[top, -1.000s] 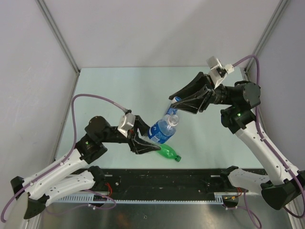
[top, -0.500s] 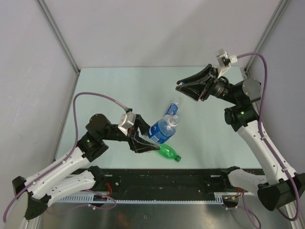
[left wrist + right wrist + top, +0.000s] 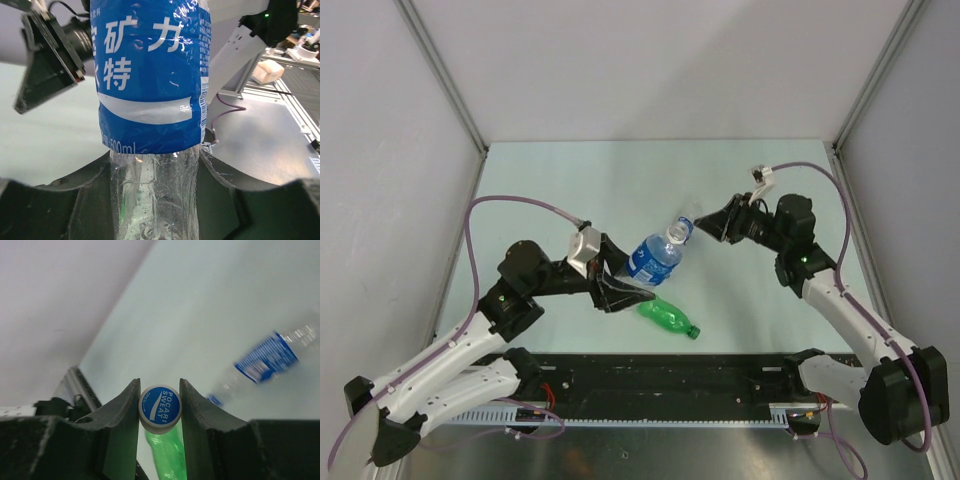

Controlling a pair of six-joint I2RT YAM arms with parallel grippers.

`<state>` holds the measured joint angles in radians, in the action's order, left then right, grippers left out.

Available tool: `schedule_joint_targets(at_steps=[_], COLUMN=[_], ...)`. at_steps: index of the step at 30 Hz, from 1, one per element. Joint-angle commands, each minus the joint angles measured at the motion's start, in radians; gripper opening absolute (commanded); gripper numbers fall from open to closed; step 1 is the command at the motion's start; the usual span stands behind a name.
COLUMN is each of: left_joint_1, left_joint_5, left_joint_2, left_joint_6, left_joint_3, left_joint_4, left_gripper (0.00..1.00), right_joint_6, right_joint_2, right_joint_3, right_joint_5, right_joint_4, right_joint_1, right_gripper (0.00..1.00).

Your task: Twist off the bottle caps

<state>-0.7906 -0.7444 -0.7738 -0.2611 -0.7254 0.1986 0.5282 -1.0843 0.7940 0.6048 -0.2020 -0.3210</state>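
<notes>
A: Where does the blue cap (image 3: 160,408) lie from each hand?

B: It sits between the right hand's (image 3: 159,390) fingers (image 3: 125,415), printed top square to the wrist camera. They are closed on its rim, with no gap on either side. The left hand (image 3: 155,175) is clamped round the clear lower body of the Pocari Sweat bottle (image 3: 652,258), held clear of the surface (image 3: 570,190).

A: And the bottle's long axis?

B: From above it runs up and to the right, base in the left hand, neck end toward the right hand. The two hands do not face each other along it. The green bottle (image 3: 663,317) lies capped on the surface, nearer the left hand.

A: So the turn goes about that axis?

B: No. The cap is already off the bottle.
</notes>
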Motion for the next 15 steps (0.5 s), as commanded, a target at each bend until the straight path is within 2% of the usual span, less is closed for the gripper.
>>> schedule_joint_targets(at_steps=[1, 5, 11, 12, 15], left_joint_1=[0.013, 0.015, 0.015, 0.016, 0.017], left_joint_5=[0.091, 0.145, 0.182, 0.184, 0.184], left_joint_2=[0.012, 0.02, 0.024, 0.021, 0.013], left_joint_6=[0.042, 0.075, 0.083, 0.082, 0.082], left_joint_3=[-0.006, -0.014, -0.002, 0.0, 0.002], left_joint_4=[-0.054, -0.119, -0.134, -0.134, -0.134], left_gripper=[0.0, 0.0, 0.0, 0.0, 0.0], right_joint_6=[-0.079, -0.086, -0.085, -0.089, -0.105], right_joint_2=[0.026, -0.006, -0.105, -0.121, -0.157], right_joint_3=[-0.073, -0.123, -0.172, -0.173, -0.174], right_joint_5=[-0.208, -0.317, -0.429, -0.451, -0.507], right_joint_4=[0.099, 0.184, 0.261, 0.271, 0.286], right_joint_1=[0.005, 0.006, -0.009, -0.017, -0.043], right_gripper=[0.0, 0.0, 0.03, 0.06, 0.28])
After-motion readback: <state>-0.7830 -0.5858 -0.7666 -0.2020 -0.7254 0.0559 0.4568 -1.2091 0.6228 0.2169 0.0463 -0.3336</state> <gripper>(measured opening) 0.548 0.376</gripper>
